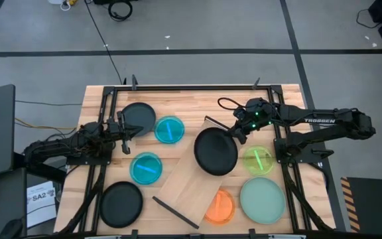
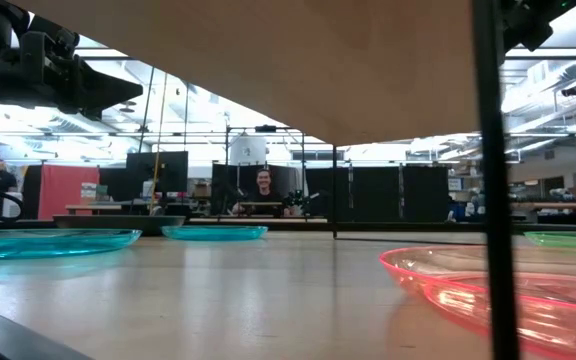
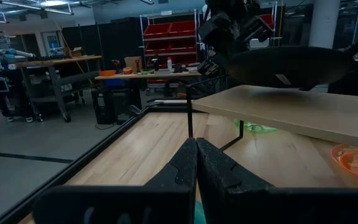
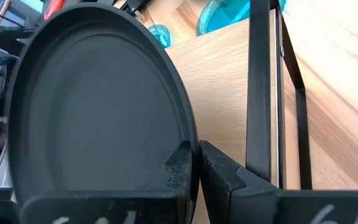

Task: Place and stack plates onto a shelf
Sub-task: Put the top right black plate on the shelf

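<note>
My right gripper (image 1: 233,132), clamped on a black plate (image 1: 215,151), carries it over the shelf (image 1: 194,182); lowering flat comes next.

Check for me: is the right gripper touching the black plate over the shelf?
Touching. The right wrist view shows the right gripper pinching the black plate's rim between its fingers, above the shelf.

White capitals reading "TROSSEN" run along the forearm of the right arm (image 1: 323,121). A white sheet (image 1: 43,196) lying beside the left edge of the table (image 1: 98,99) carries "SA2" in dark print; its smaller lines cannot be read
</note>
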{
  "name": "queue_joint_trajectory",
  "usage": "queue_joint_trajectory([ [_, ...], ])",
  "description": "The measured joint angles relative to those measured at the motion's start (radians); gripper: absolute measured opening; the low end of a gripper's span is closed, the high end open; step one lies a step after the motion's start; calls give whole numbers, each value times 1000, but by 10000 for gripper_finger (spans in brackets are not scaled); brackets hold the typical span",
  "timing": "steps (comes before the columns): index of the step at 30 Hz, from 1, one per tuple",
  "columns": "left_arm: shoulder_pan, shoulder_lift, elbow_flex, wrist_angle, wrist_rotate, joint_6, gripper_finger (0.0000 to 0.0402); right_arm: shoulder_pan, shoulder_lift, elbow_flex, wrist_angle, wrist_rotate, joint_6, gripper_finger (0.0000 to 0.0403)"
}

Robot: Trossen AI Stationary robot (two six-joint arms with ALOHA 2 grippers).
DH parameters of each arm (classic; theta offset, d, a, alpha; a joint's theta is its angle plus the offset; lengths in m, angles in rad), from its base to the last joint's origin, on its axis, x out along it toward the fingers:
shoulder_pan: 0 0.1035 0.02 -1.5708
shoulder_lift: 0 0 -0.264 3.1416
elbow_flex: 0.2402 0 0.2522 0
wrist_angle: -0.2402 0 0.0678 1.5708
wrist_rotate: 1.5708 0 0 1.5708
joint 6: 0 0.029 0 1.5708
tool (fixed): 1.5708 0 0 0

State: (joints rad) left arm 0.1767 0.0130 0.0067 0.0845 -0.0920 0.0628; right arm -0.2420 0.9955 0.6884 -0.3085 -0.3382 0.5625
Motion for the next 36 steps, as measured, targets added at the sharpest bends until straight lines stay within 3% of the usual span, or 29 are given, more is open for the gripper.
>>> queue_joint_trajectory([
  [16, 0, 0, 0, 0, 0, 0, 11, -1, 0, 1, -7, 5, -89, 35],
  [23, 0, 0, 0, 0, 0, 0, 11, -1, -1, 1, -6, 65, -122, 38],
  [36, 0, 0, 0, 0, 0, 0, 11, -2, -1, 1, 1, 72, -129, 71],
])
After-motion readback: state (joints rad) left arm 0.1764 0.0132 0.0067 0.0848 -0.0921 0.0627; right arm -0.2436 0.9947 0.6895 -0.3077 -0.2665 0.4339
